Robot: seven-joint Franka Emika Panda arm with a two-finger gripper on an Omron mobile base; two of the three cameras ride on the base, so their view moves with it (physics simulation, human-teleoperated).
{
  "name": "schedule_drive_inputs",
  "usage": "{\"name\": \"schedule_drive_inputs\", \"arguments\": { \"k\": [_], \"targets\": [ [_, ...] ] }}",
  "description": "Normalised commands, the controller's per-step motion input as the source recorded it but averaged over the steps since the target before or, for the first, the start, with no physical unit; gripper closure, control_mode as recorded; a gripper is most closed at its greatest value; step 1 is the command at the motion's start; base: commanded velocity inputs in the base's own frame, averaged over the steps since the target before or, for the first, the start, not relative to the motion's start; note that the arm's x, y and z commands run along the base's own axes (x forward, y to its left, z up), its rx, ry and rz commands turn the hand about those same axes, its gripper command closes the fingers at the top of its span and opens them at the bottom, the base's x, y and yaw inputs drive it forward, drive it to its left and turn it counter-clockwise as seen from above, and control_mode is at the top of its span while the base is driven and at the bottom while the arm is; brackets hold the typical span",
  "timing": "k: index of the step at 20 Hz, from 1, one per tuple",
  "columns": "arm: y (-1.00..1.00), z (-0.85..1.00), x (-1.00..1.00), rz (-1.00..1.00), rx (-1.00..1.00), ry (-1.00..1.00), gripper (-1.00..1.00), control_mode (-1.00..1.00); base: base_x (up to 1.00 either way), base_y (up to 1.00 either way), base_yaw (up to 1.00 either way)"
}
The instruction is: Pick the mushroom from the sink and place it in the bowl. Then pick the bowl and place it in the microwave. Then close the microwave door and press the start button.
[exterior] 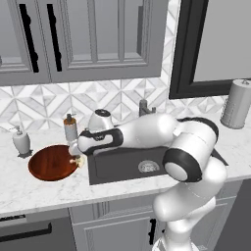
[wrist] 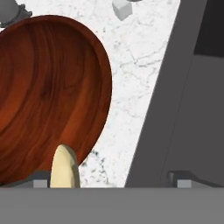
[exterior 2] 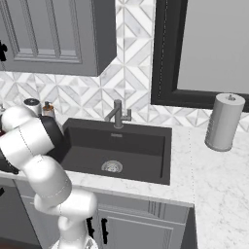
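Observation:
The reddish-brown wooden bowl [exterior: 51, 163] [wrist: 43, 96] sits on the marble counter, just left of the dark sink [exterior: 122, 169] [exterior 2: 121, 146]. My gripper [exterior: 78, 153] [wrist: 109, 181] hangs low over the bowl's right rim, jaws spread wide and open. The cream mushroom [exterior: 77, 160] [wrist: 65, 168] is at that rim, close beside one fingertip [wrist: 37, 180] and apart from the other. Whether it rests on the bowl I cannot tell. The sink basin holds just its round drain [exterior 2: 112, 166]. The microwave is out of view.
Two soap dispensers [exterior: 21, 141] [exterior: 71, 128] stand behind the bowl by the tiled wall. The grey faucet [exterior 2: 118, 114] rises behind the sink. A paper towel roll [exterior: 236, 104] [exterior 2: 222, 121] stands at the right under a dark-framed window. Cabinets hang overhead.

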Motion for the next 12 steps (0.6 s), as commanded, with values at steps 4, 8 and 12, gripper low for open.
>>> {"name": "schedule_drive_inputs", "arguments": {
  "k": [4,8,12],
  "targets": [
    [0.08,0.02,0.09,0.0,0.11,0.0,-1.0,-1.0,0.0,0.0,0.0],
    [0.14,0.04,0.22,-0.03,0.13,0.02,-1.0,-1.0,0.0,0.0,0.0],
    [0.3,-0.15,0.51,-0.07,0.05,0.04,-1.0,-1.0,0.0,0.0,0.0]
  ]
}}
